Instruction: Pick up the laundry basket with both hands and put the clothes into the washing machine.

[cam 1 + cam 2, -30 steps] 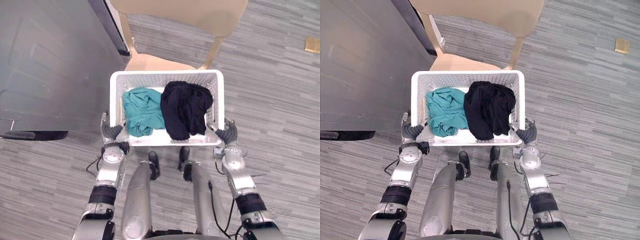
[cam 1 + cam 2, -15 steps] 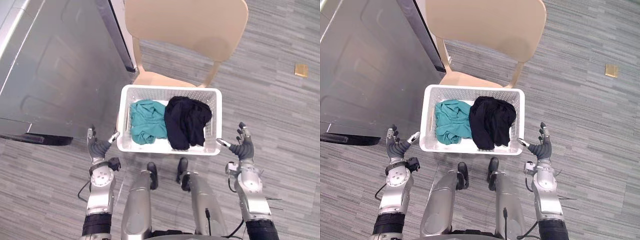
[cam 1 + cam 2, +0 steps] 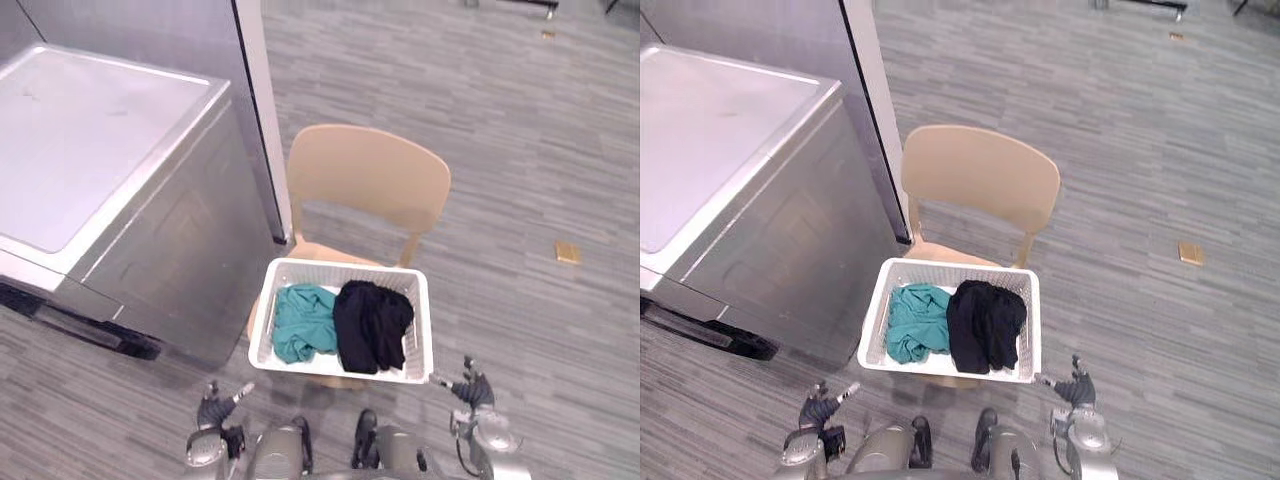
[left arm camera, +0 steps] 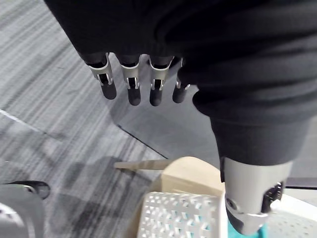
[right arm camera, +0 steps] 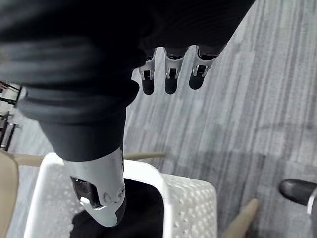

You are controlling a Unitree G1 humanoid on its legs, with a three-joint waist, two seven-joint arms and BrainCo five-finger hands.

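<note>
A white perforated laundry basket (image 3: pixel 422 322) rests on the seat of a tan chair (image 3: pixel 368 182). Inside lie a teal garment (image 3: pixel 303 322) on the left and a black garment (image 3: pixel 372 325) on the right. My left hand (image 3: pixel 213 408) is open below the basket's near left corner, apart from it. Just past the near right corner my right hand (image 3: pixel 472 392) is open too, and holds nothing. In the left wrist view straight fingers (image 4: pixel 131 87) point past the basket corner (image 4: pixel 183 215). The right wrist view shows straight fingers (image 5: pixel 170 79) above the basket rim (image 5: pixel 193 201).
A grey washing machine (image 3: pixel 90 130) with a flat shut top stands left of the chair. A tall grey panel (image 3: pixel 255 100) rises behind it, close to the chair back. A small tan piece (image 3: pixel 567 252) lies on the grey floor to the right.
Both hands have let go of the basket's sides and moved back toward me. The camera has risen, so the chair back now shows whole and more of the washing machine shows. The basket stays on the chair.
</note>
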